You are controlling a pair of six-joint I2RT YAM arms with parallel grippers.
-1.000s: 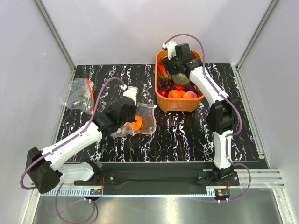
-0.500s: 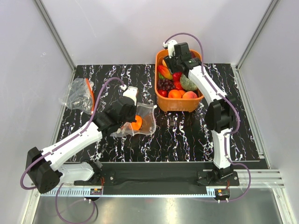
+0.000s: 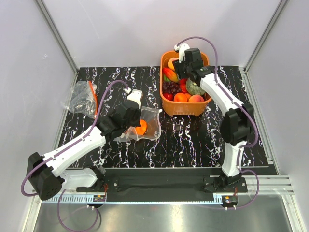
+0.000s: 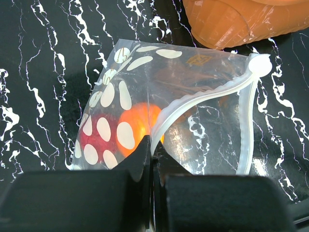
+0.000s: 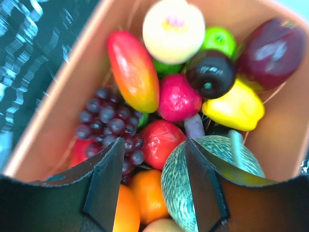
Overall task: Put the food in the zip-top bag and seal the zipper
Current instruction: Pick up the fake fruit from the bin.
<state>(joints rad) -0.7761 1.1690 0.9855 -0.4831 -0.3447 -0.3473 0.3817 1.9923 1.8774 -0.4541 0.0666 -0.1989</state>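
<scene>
The zip-top bag (image 4: pixel 145 63), clear with white dots, lies on the black marbled table left of the basket. My left gripper (image 4: pixel 152 145) is shut on its mouth edge, at the pale zipper (image 4: pixel 212 95), and the mouth gapes open. Inside the bag sit an orange fruit (image 4: pixel 140 121) and a red fruit (image 4: pixel 94 142). In the top view the left gripper (image 3: pixel 131 116) is at the bag (image 3: pixel 153 121). My right gripper (image 5: pixel 154 169) hangs open over the orange basket (image 3: pixel 186 112). The green netted melon (image 5: pixel 176 188) lies just by its right finger (image 5: pixel 205 183), not held.
The basket (image 5: pixel 58 111) is full of toy produce: purple grapes (image 5: pixel 108 123), a red fruit (image 5: pixel 161 140), orange fruits (image 5: pixel 145 198), a mango, a yellow pepper and a dark plum. A crumpled clear plastic bag (image 3: pixel 82 99) lies at the table's far left.
The right gripper has moved only slightly over the basket, and the melon now lies partly covered at the basket's right side. The left arm and bag have not moved.
</scene>
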